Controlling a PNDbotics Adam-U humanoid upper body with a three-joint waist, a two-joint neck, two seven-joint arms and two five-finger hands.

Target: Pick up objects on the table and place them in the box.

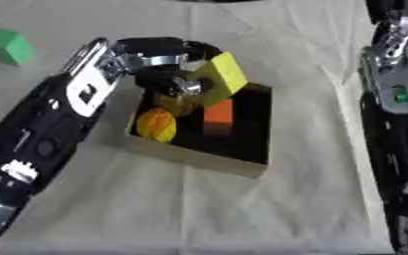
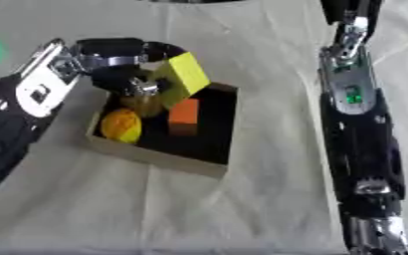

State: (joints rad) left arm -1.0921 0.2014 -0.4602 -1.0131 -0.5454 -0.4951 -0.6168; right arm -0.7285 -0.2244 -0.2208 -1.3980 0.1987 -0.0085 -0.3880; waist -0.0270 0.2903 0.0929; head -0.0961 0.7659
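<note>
Yellow block (image 1: 228,73), left hand (image 1: 168,64) curled round, over box (image 1: 199,158)

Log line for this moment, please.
left hand shut on yellow block over box | inside: orange block, yellow ball | green block on table

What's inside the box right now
Inside the box lie an orange-yellow ball and an orange block. The left hand holds a yellow block over the middle of its far side, hiding the floor there. Dark inner walls shadow the rest.
</note>
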